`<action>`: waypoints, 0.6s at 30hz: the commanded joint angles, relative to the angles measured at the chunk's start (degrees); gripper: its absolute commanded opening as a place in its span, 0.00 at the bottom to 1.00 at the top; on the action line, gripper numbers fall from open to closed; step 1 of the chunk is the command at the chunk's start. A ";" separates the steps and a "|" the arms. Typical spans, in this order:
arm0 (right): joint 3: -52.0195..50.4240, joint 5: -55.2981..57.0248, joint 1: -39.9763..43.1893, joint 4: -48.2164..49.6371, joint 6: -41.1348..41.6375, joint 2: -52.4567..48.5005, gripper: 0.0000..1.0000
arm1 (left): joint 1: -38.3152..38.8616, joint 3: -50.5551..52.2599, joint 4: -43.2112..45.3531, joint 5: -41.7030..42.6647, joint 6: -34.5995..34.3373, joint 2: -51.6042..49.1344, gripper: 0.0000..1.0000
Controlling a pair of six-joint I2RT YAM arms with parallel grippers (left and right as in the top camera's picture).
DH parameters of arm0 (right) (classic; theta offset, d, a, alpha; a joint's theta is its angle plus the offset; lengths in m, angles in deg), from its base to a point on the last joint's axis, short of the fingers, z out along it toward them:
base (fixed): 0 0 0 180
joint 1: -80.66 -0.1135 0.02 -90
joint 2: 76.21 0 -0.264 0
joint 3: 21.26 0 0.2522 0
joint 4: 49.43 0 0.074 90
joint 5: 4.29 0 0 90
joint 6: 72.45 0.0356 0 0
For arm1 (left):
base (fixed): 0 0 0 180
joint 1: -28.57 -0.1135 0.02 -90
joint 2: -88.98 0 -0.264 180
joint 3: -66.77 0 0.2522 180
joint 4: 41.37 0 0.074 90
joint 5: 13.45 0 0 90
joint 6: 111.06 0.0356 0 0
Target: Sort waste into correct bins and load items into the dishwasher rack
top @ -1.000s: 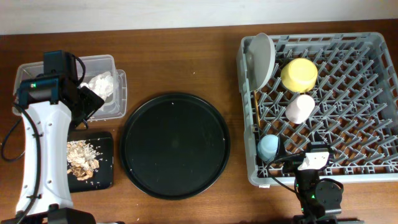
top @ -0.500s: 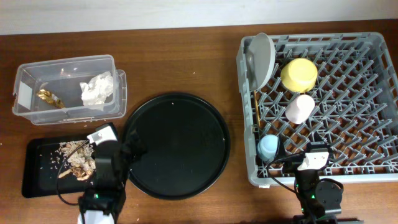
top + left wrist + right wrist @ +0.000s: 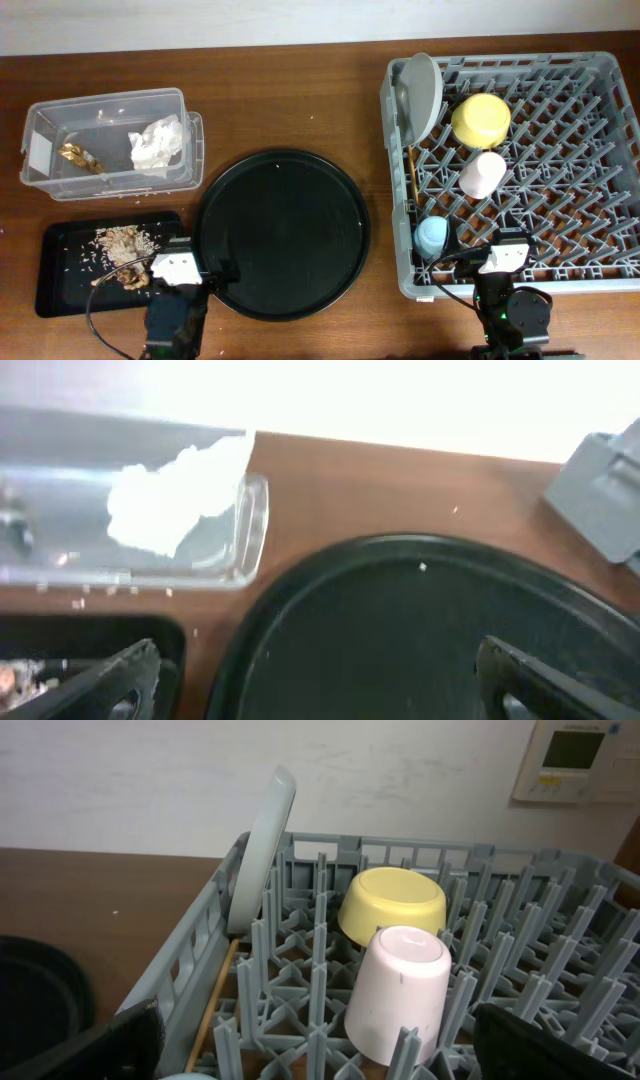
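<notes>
Both my grippers are spread wide and hold nothing. The left gripper [image 3: 325, 675] hangs over the near rim of the round black tray [image 3: 282, 235], the right gripper [image 3: 320, 1045] at the near left corner of the dishwasher rack [image 3: 590, 283].

By my judgement there is nothing loose to fetch. The napkin [image 3: 157, 143] and wrapper [image 3: 76, 156] lie in the clear tub [image 3: 100, 100], beyond my left fingers. The food scraps [image 3: 125, 248] lie in the shallow black tray [image 3: 60, 290], just to their left.

In the rack the plate [image 3: 422, 92] stands on edge at the far left corner. The yellow bowl [image 3: 481, 119], pink cup [image 3: 482, 174] and blue cup [image 3: 432, 236] sit among the pegs. The chopsticks [image 3: 413, 180] lie along the left wall, their long axis running away from my right fingers toward the plate — the right arm is much the nearer, but the blue cup and the pegs stand in the way.
</notes>
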 commanded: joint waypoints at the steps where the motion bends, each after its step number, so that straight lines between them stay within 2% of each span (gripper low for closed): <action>1: -0.46 -0.09 0.42 -0.26 -0.39 0.39 0.99 | 0.22 0.44 -0.04 1.44 4.17 5.38 0.99; 8: -0.46 -0.09 0.42 -0.26 -0.39 0.39 0.99 | -1.97 0.44 0.57 -0.28 8.20 9.77 0.99; 11: -0.46 -0.09 0.42 -0.26 -0.39 0.39 0.99 | -2.43 0.44 4.17 -0.09 13.38 9.77 0.99; 13: -0.46 -0.09 0.42 -0.26 -0.39 0.39 0.99 | -2.69 0.46 0.07 -0.11 14.27 9.77 0.99; 18: -0.46 -0.09 0.42 -0.26 -0.39 0.39 0.99 | -5.42 0.44 -0.11 2.14 14.43 9.77 0.99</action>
